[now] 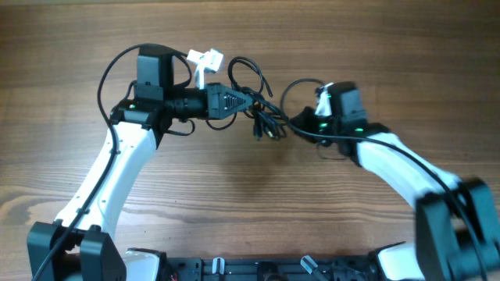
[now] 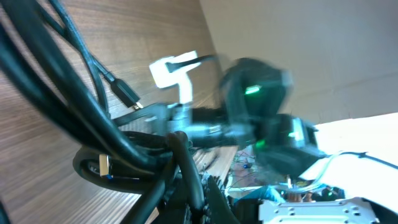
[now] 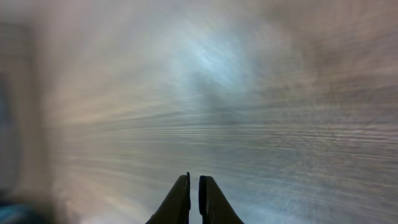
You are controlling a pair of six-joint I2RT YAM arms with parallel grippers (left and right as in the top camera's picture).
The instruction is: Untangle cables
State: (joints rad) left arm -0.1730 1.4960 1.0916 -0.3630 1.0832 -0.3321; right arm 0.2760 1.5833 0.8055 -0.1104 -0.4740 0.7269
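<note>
At the near edge of the table [image 1: 234, 211] stand two arms. The table is brown wood with long lines in it. The left arm [image 1: 117, 172] and the right arm [image 1: 398, 160] both have smooth white shells and black joints. Each has thick black wires looping off it and a small green light near the wrist.

A bit farther in, the two arms lean toward each other in the middle.

The left claw [image 1: 250, 102] is black and pointy. It is closed tight on the cables [image 1: 262, 117]. The cables are thin, black and bendy. They sit in a messy bunch right at the tip of this claw, between the two arms. Loops stick out above and little plug ends hang below. From the left wrist, the cables [image 2: 124, 140] look shiny and crowd the front of the picture, hiding the claw's own fingers. A flat metal plug end pokes out low down.

The right claw [image 3: 193, 179] has two dark fingers pressed almost together. It has nothing in it. Under it is only blurry wood.

Farthest away is a white part [image 1: 205, 62], blocky and hard, fixed on top of the left wrist.
</note>
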